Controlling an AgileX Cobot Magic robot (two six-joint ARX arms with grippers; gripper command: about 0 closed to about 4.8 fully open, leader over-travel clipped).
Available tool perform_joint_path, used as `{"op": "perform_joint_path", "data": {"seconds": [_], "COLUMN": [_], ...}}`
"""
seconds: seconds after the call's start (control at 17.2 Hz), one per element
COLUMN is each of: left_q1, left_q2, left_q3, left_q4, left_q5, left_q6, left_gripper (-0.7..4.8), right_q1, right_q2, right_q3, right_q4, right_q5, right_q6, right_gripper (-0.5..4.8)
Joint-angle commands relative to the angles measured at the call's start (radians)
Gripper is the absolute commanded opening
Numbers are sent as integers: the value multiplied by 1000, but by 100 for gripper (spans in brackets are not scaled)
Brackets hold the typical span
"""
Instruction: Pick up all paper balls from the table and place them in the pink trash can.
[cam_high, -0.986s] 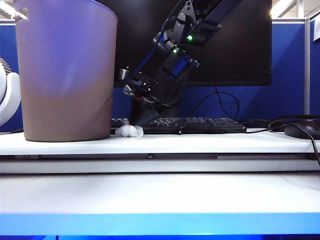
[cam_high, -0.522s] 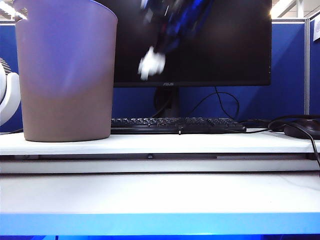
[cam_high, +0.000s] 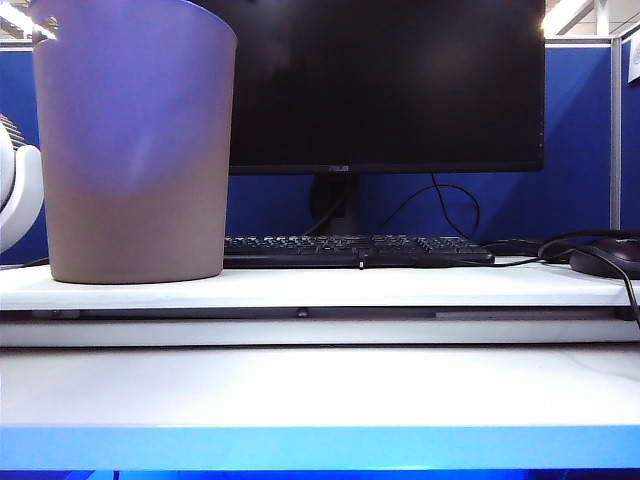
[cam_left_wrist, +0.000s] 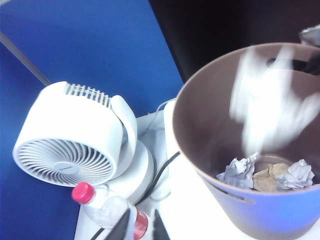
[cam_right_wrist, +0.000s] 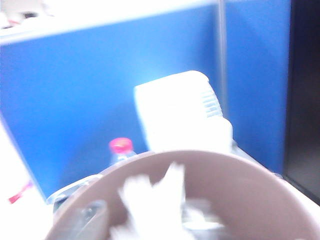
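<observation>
The pink trash can (cam_high: 130, 150) stands at the left on the table's (cam_high: 320, 395) raised shelf. In the left wrist view I look into the can (cam_left_wrist: 200, 125): a white paper ball (cam_left_wrist: 239, 172), a tan one (cam_left_wrist: 267, 177) and another white one (cam_left_wrist: 297, 174) lie on its bottom. A fourth white ball (cam_left_wrist: 265, 105) is a blur in mid-air inside the can. My right gripper (cam_right_wrist: 145, 220) hangs over the can's rim (cam_right_wrist: 240, 170), fingers spread, with the blurred ball (cam_right_wrist: 150, 205) below it. My left gripper (cam_left_wrist: 139, 230) is open and empty beside the can.
A white fan (cam_left_wrist: 75, 140) and a clear bottle with a pink cap (cam_left_wrist: 102, 205) stand beside the can. A black monitor (cam_high: 385, 80), a keyboard (cam_high: 355, 248), cables and a mouse (cam_high: 608, 260) occupy the shelf. Neither arm shows in the exterior view.
The right gripper lifted a white paper ball from beside the keyboard up and left out of the exterior view. That spot on the shelf is now bare, and the ball is loose in the can.
</observation>
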Motion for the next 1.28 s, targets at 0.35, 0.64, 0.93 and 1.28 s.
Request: {"op": "perform_joint_path", "data": {"seconds": [0.35, 0.64, 0.93, 1.28], "left_q1": [-1, -1, -1, -1], "left_q2": [-463, -724, -838, -968], "left_q3": [3, -35, -89, -420], "left_q4": [95, 109, -117, -25], "left_q5": [711, 722, 656, 715], "left_q6": [-163, -265, -341, -445], "left_gripper": [-6, -6, -6, -6], "right_q1": [-40, 46, 114, 111], "right_q2": [-489, -782, -1057, -1479], "right_q3": [8, 3, -138, -673], "right_q4": [-741, -1165, -1249, -849], "right_q5": [75, 232, 289, 296], "right_q6": [-236, -269, -127, 42], "right_gripper": [-2, -2, -2, -2]}}
